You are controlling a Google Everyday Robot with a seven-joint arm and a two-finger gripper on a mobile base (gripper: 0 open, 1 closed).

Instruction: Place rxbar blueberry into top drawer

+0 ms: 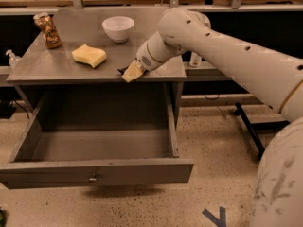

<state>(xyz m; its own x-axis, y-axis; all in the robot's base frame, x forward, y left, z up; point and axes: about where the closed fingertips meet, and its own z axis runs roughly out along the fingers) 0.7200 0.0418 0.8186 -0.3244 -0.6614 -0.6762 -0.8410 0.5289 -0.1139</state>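
My gripper is low over the front edge of the grey table, right of its middle, at the end of my white arm. A small dark sliver sticks out at the gripper's left side and rests on the tabletop; it is probably the rxbar blueberry, and most of it is hidden by the gripper. The top drawer is pulled wide open below the table, directly under the gripper. Its inside shows nothing in it, and a small metal lock fitting sits on its front.
On the table are a yellow wavy sponge, a white bowl and a brown can. A white bottle stands behind my arm and a clear pump bottle at the left. A black frame leg lies on the floor at the right.
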